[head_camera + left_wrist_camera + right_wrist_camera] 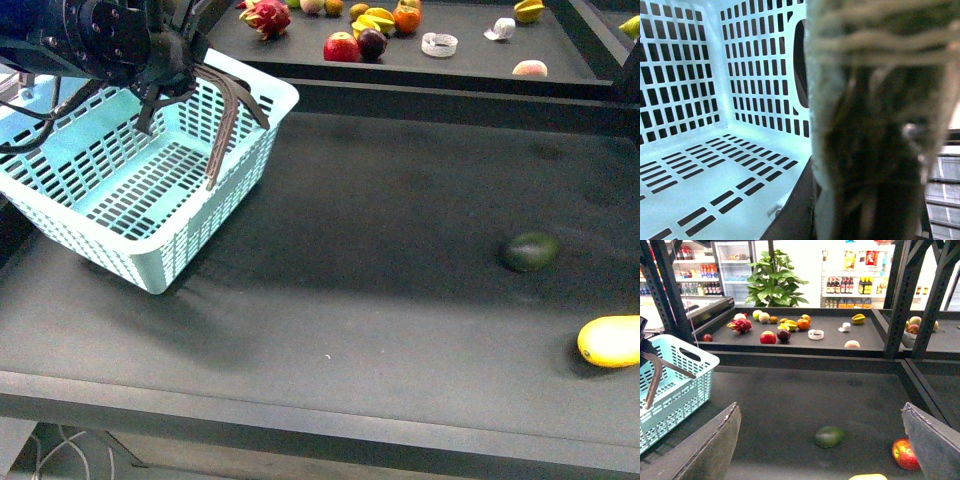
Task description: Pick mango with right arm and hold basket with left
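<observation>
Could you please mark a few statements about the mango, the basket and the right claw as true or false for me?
1. The mango lies inside the basket. False: it lies on the black table, far to the basket's right.
2. The right claw is open with nothing between its fingers. True.
3. A dark green fruit lies on the table, apart from the mango. True.
4. The basket holds several fruits. False: no fruit shows inside it.

Left gripper (pixel 172 88) clamped shut, while right gripper's fingers (pixel 715 450) spread wide.
</observation>
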